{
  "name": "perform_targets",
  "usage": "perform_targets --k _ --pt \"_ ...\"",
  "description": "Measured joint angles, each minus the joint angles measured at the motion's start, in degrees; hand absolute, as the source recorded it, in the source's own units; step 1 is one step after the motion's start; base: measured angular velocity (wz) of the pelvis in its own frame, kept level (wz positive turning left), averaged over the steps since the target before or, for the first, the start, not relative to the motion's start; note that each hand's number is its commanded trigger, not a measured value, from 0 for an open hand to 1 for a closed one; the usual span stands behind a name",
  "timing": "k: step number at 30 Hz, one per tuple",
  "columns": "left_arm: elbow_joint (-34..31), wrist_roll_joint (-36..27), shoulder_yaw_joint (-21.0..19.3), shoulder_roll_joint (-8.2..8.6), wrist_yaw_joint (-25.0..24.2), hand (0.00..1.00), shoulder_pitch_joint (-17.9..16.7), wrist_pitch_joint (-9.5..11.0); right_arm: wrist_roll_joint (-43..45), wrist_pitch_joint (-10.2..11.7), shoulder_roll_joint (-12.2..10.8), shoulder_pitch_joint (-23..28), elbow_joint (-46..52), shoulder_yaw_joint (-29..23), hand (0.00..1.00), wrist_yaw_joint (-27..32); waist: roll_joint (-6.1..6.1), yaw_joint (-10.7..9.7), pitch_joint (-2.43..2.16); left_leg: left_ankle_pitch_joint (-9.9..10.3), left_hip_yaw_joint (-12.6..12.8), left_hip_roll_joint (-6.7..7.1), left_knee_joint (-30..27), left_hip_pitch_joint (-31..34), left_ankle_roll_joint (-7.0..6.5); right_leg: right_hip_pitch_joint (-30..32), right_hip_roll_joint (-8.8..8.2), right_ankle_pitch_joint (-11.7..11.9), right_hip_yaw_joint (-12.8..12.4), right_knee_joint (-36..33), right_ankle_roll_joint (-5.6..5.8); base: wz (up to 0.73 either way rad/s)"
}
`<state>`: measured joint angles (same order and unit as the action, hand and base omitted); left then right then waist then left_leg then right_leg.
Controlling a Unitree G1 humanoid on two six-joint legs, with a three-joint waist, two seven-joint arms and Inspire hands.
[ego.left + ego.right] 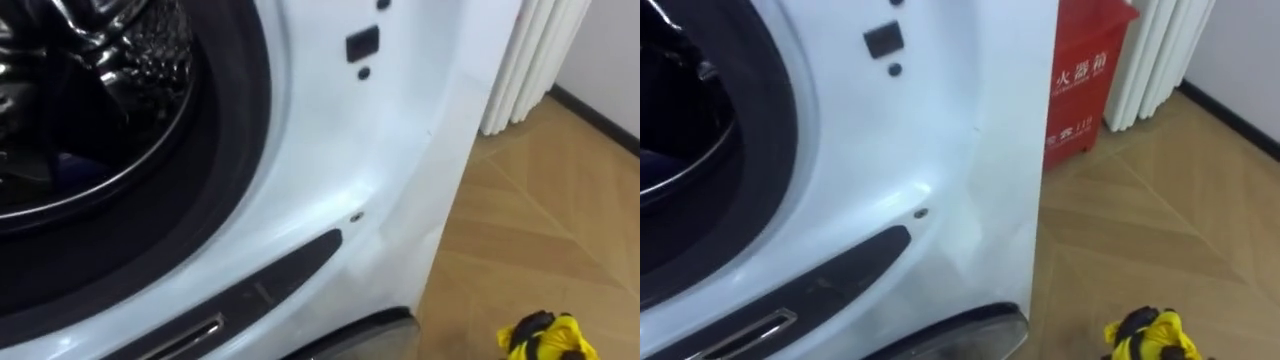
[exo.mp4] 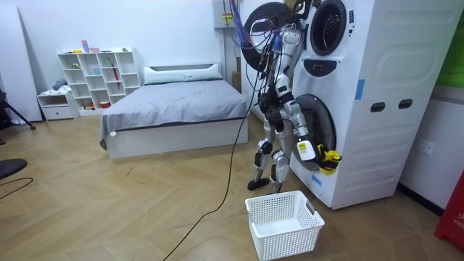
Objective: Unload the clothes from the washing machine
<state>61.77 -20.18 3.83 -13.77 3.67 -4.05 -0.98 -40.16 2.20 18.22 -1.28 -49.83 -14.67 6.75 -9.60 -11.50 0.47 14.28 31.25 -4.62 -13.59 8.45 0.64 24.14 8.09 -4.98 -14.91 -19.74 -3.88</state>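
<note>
White washing machine, two round ports stacked. The upper drum is dark metal with a dim bluish patch low inside; what it is cannot be told. One white slatted basket stands on the wood floor beside the robot. One crumpled bright yellow cloth hangs outside the drum, near the machine's lower front, with the fingers of the right hand closed around it.

print | white characters 火器箱 on red box | blue sticker on washing machine, too small to read
</note>
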Motion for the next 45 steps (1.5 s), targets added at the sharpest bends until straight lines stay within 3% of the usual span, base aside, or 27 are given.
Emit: perform_targets --k 5,11,23,24,25,26,34,41,45 --pt "0.0 -3.1 1.0 0.39 2.4 0.00 0.3 -0.3 -0.8 1.6 0.0 -1.9 -1.4 0.0 1.00 3.8 -0.49 -0.5 0.04 -0.1 1.7 0.44 -0.2 1.9 -0.23 3.0 0.26 0.0 -1.8 -1.2 0.38 -0.18" --pt "0.2 -4.0 1.8 0.69 4.7 0.00 0.5 -0.7 -0.8 2.3 0.7 -2.0 -1.5 -0.2 1.00 7.4 -1.10 -0.7 0.48 -0.2 3.2 0.65 -0.1 3.0 -0.27 5.0 1.01 0.2 -3.8 -2.3 0.54 -0.15" --pt "0.2 -7.3 2.1 1.19 6.5 0.00 0.1 -1.1 -1.0 4.0 2.3 -2.7 -3.5 -0.8 1.00 11.7 -1.20 -2.0 0.60 -0.3 3.2 1.39 0.1 3.0 -0.43 5.7 1.06 0.0 -5.0 -3.2 0.97 -0.04" --pt "0.3 -7.4 2.1 1.20 7.0 0.00 -0.1 -1.1 -1.0 4.0 2.3 -2.7 -3.6 -0.8 0.93 12.2 -1.20 -2.4 0.60 -0.3 3.2 1.41 0.1 2.9 -0.44 5.7 1.08 0.0 -5.0 -3.2 1.00 -0.04" --pt "0.3 -7.4 2.1 1.20 7.1 0.00 -0.2 -1.1 -1.0 4.0 2.3 -2.7 -3.6 -0.9 0.73 12.5 -1.20 -2.4 0.60 -0.3 3.2 1.42 0.1 2.9 -0.44 5.8 1.12 0.1 -5.1 -3.2 1.03 -0.06" --pt "0.3 -7.8 2.1 1.25 7.2 0.00 -0.2 -1.1 -1.0 4.0 2.3 -2.7 -3.6 -1.3 0.00 13.3 -1.20 -2.5 0.61 -0.3 3.2 1.46 0.1 2.9 -0.45 5.8 1.14 0.1 -5.3 -3.2 1.11 -0.07" --pt "0.5 -8.5 2.9 1.57 8.6 0.00 0.4 -1.1 -2.2 4.4 2.3 -3.1 -3.8 -2.4 0.00 15.9 -1.05 -2.6 0.71 -0.5 3.2 1.87 0.2 2.9 -0.94 5.8 1.13 0.5 -5.8 -3.1 1.66 -0.01" --pt "0.5 -8.4 3.2 1.56 8.5 0.00 0.0 -1.1 -2.1 5.4 2.3 -3.0 -3.7 -2.5 0.00 16.5 -0.94 -2.6 0.71 -0.3 3.3 2.35 0.4 2.9 -1.56 5.9 1.96 0.8 -8.2 -2.9 2.90 -0.10" --pt "-0.1 -8.4 3.1 1.54 8.5 0.00 -0.4 -0.7 -2.5 5.6 2.3 -1.3 -3.3 -2.5 0.00 16.4 -0.77 -2.8 0.66 0.0 3.2 2.39 1.0 2.8 -1.81 6.0 1.56 0.8 -6.8 -3.0 3.02 0.04"
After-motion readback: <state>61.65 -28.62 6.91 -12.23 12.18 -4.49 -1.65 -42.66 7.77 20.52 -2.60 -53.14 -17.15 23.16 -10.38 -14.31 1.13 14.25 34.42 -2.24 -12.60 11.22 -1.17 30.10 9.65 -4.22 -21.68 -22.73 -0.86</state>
